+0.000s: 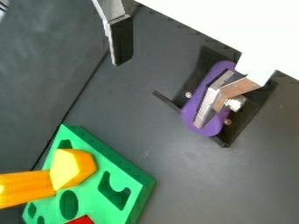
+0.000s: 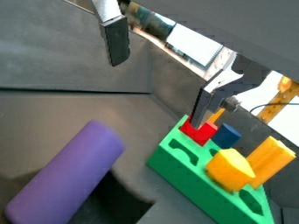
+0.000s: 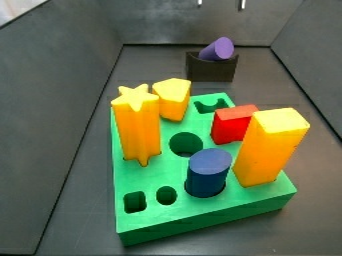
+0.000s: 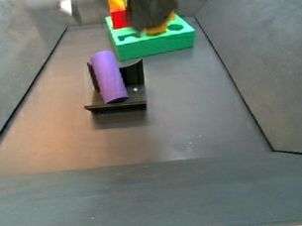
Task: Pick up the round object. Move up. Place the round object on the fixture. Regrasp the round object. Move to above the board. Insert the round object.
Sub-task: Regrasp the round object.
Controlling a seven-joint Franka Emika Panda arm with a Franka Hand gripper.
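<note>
— Since the round object [image 4: 108,76] lies along the notch of the fixture [image 4: 114,102], is the placing step done?

— It looks so; the purple peg rests lengthwise in the notch, one end jutting past the fixture toward the board [image 4: 154,37]; both side views show it lying there with nothing touching it.

— And the gripper [image 1: 176,66]?

— It hangs above the fixture, released; in both wrist views the two silver fingers [image 1: 115,35] stand wide apart with only bare floor and the peg far below between them; nothing is clamped.

— Why park the peg on the fixture at all?

— Likely so the claw can take it again at a better angle; the notch keeps a smooth cylinder from rolling, and the overhanging end offers a free place to grip; that is a judgement, not something seen.

— Where is its hole?

— A side view shows a round dark hole [image 3: 186,143] in the board beside the yellow star peg [image 3: 134,122], with the blue cylinder [image 3: 207,171] on its other side; it probably fits there, but its width cannot be confirmed.

— Next, then?

— Regrasping; the fingers would need to straddle the peg squarely above the fixture.
</note>
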